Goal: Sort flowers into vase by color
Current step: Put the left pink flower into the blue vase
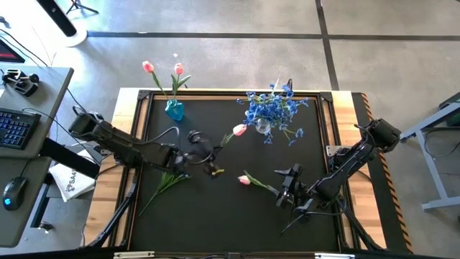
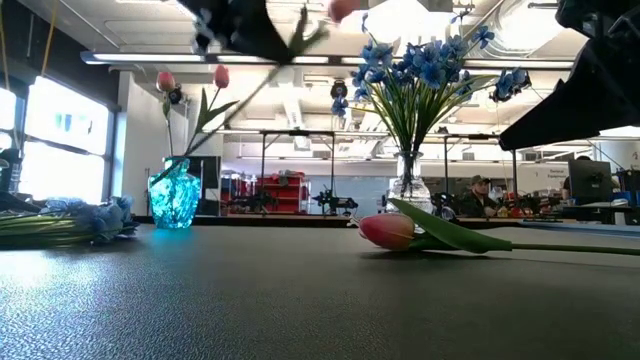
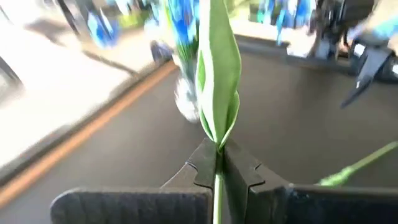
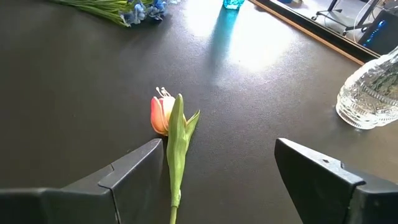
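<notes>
My left gripper (image 1: 206, 155) is shut on a pink tulip (image 1: 239, 130) and holds it above the table's middle; the low view shows that tulip (image 2: 340, 8) high up. A second pink tulip (image 4: 160, 115) lies flat on the black mat. My open right gripper (image 4: 217, 168) stands low over its stem (image 4: 175, 180), which runs close beside one finger (image 4: 140, 165). Two pink tulips stand in the blue vase (image 1: 174, 109). Blue blossoms fill the clear vase (image 1: 263, 126). One blue bunch (image 1: 167, 180) lies on the mat near my left arm. My left gripper pinches the tulip's green stem (image 3: 218, 186) between its two fingers, just below the folded leaf (image 3: 217, 74). The stem runs forward along the fingers. The tulip is lifted clear of the table, its head slanting toward the clear vase.
The black mat sits in a wooden-edged frame (image 1: 129, 137). The clear vase (image 4: 370, 99) stands to the far side of my right gripper. A desk with a keyboard (image 1: 16, 128) is left of the table. A person (image 2: 480, 195) sits in the room beyond.
</notes>
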Available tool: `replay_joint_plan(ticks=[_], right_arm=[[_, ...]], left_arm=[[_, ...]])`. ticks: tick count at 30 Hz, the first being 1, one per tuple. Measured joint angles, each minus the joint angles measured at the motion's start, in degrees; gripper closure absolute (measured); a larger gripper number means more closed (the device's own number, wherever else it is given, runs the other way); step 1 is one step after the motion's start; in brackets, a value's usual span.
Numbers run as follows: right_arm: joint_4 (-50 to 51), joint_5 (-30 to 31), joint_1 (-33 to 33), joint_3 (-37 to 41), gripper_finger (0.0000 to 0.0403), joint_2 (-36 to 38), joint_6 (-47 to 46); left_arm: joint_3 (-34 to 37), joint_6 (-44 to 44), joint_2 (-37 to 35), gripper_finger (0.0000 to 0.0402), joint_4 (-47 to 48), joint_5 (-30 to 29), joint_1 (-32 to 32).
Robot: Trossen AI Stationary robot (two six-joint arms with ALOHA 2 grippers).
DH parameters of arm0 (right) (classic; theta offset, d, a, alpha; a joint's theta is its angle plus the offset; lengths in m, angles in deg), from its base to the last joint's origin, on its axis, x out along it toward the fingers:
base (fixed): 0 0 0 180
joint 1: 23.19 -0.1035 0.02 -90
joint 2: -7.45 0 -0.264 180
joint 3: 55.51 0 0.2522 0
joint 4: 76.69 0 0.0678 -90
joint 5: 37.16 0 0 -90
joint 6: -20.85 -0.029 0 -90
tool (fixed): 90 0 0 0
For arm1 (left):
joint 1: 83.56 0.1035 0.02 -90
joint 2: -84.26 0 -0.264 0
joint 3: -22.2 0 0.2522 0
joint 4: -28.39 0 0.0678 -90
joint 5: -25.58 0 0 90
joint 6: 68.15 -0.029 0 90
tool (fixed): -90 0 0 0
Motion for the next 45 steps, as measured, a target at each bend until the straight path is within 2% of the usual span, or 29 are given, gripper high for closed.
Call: replay_joint_plan(ticks=[4,8,11,14,19,22,27,33,35,37,41,45], right_arm=[[-0.2,-0.1,0.0,0.0,0.0096,0.0,0.0],[-0.2,-0.1,0.0,0.0,0.0096,0.0,0.0],[-0.2,-0.2,0.0,0.0,0.0096,0.0,0.0],[-0.3,-0.2,0.0,0.0,0.0096,0.0,0.1],[-0.3,0.7,0.0,0.0,0.0096,0.0,0.2],[-0.3,0.7,0.0,0.0,0.0096,0.0,0.1],[-0.9,0.7,0.0,0.0,0.0096,0.0,0.0],[-1.4,0.1,0.0,0.0,0.0096,0.0,0.0],[-1.4,0.0,0.0,0.0,0.0096,0.0,0.1],[-1.4,-0.1,0.0,0.0,0.0096,0.0,0.1],[-1.4,-0.1,0.0,0.0,0.0096,0.0,0.1],[-1.3,-0.1,0.0,0.0,0.0096,0.0,0.2]], left_arm=[[0.0,-4.8,-2.6,0.0401,0.0,-7.6,-3.3],[1.0,-5.7,-5.9,0.0401,0.8,-10.4,-4.5],[5.8,-10.7,-9.6,0.0401,-3.7,-10.3,-4.6],[13.5,-15.0,-13.9,0.0401,-15.9,-4.8,-3.6],[26.6,-28.4,-20.6,0.0401,-44.4,13.1,0.4],[30.5,-35.7,-22.7,0.0401,-53.6,15.6,2.8],[30.8,-47.3,-25.1,0.0394,-54.6,12.0,5.6],[30.8,-59.2,-29.8,0.0400,-55.7,-4.5,8.0],[30.9,-61.4,-31.4,0.0400,-55.8,-6.3,9.8],[32.1,-63.3,-33.4,0.0400,-56.0,-3.6,12.3],[36.3,-62.5,-37.7,0.0401,-56.3,5.7,19.5],[41.2,-58.9,-40.9,0.0401,-65.1,13.2,27.1]])
